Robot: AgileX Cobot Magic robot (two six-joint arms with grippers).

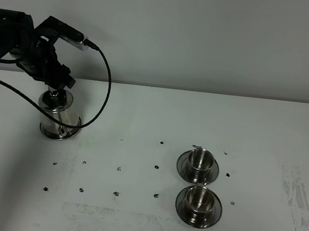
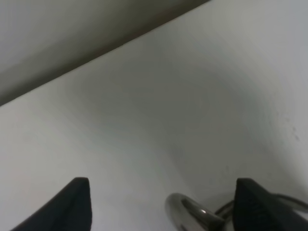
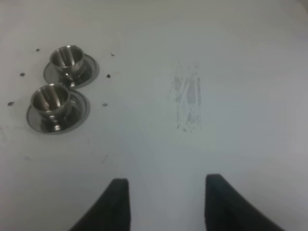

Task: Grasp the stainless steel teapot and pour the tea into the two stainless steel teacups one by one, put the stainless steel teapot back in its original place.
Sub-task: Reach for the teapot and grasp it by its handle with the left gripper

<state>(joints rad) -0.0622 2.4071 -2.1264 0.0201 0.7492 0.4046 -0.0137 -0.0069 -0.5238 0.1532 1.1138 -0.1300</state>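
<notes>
A white table (image 1: 144, 108) is seen under soft, even light, backed by a plain pale wall (image 1: 210, 37). Small dark specks (image 1: 119, 168) are scattered across it, and a grey scuff (image 1: 297, 197) is smeared toward the right.

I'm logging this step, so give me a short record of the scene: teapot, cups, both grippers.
teapot: upright at far left, not yet grasped
left gripper: open, just above the teapot's top
near cup: upright on its saucer
far cup: upright on its saucer, just behind the near cup
saucers: one under each cup
right gripper: open, holds nothing, apart from both cups
</notes>
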